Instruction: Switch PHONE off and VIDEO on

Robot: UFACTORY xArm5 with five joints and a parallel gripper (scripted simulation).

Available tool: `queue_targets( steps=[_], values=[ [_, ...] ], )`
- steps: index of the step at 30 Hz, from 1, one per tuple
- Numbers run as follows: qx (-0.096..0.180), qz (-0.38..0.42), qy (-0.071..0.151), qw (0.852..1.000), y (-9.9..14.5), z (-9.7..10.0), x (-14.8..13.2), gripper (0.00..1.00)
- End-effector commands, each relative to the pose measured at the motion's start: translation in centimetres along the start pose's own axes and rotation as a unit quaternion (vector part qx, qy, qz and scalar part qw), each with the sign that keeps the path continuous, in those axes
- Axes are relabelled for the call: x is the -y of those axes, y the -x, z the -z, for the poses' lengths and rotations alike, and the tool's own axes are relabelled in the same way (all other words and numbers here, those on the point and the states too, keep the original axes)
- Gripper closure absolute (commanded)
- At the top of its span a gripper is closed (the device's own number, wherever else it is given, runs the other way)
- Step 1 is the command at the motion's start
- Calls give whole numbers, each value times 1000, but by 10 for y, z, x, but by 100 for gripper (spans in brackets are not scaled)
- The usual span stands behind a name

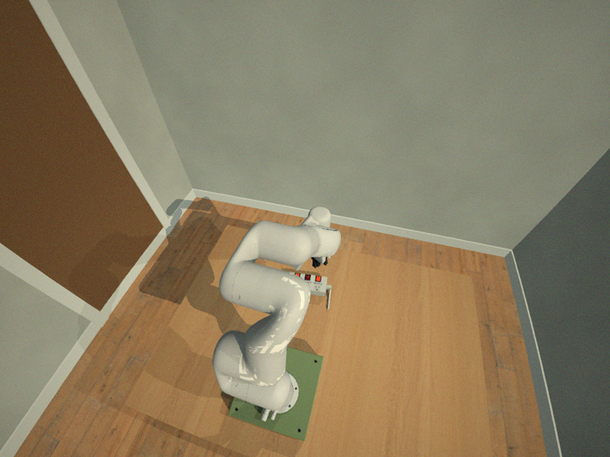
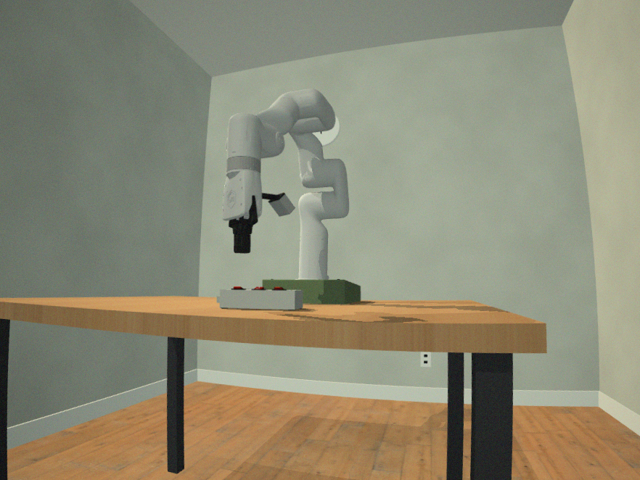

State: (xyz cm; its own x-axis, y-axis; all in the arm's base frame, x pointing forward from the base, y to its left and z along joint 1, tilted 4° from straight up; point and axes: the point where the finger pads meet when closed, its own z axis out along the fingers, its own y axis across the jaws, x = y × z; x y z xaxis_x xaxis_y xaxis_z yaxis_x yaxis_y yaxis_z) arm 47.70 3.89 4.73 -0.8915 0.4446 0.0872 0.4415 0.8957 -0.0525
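Observation:
A grey power strip (image 2: 260,298) with three red switches on top lies flat on the wooden table, just in front of the arm's green base (image 2: 311,290). In the top view the power strip (image 1: 313,283) is partly hidden by the arm; three red switches show. My gripper (image 2: 241,246) is shut and empty. It points straight down and hangs well above the strip's left end, over the leftmost switch (image 2: 237,287). In the top view the gripper (image 1: 318,262) is only a small dark shape under the wrist. The switch labels are too small to read.
The white arm bends over the strip from the green base plate (image 1: 279,395). The table edge runs close to the front of the strip in the exterior view. A small grey camera block (image 2: 281,204) sticks out beside the wrist.

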Motion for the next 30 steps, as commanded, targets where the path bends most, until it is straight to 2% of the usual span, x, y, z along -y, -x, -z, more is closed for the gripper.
queue_targets(
  steps=[1, 14, 15, 30],
  values=[
    [2, 0, 1, 1000, 1, 2, -1, 100],
    [2, 0, 1, 1000, 1, 2, -1, 100],
    [2, 0, 1, 1000, 1, 2, -1, 0],
    [2, 0, 1, 1000, 1, 2, -1, 0]
  ],
)
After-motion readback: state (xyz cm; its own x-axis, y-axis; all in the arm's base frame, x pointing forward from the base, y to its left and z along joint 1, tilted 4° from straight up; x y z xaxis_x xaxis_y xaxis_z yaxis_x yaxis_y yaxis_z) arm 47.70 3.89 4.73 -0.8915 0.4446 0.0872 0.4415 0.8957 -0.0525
